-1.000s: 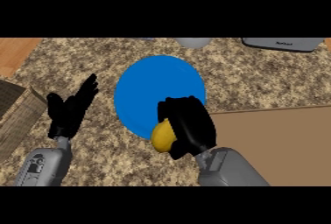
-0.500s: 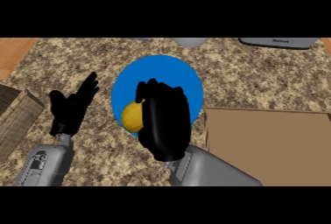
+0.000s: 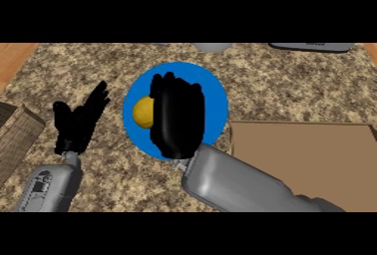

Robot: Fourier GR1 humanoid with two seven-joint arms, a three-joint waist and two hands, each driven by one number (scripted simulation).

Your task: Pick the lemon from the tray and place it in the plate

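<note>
Over the plate: right hand point(image 3: 177, 119), back of the hand up, covering the middle of the blue disc.
Right hand's state: fingers bent down around the lemon point(image 3: 144, 111), holding it from the right side and above.
Lemon: yellow, peeking out at the left edge of the right hand, over the plate's left half; cannot tell whether touching the plate or held just above it.
Plate point(image 3: 213, 92): blue, round, lying on the speckled stone counter point(image 3: 294, 84), near the middle of the view.
Right forearm point(image 3: 236, 182): grey, coming up from the lower right edge, crossing the plate's lower rim.
Left hand point(image 3: 80, 122): left of the plate, apart from it, fingers straight and pointing up, holding nothing, resting above the counter.
Left forearm point(image 3: 50, 187): grey, at the lower left.
Tray point(image 3: 309, 159): brown, flat, right of the plate, its left edge just beside the plate's rim, partly covered by the right forearm.
Far edge: grey rounded object point(image 3: 212, 47) at top centre, dark flat object point(image 3: 313, 47) at top right, both cut off by the view.
Left edge: woven basket, only partly visible.
</note>
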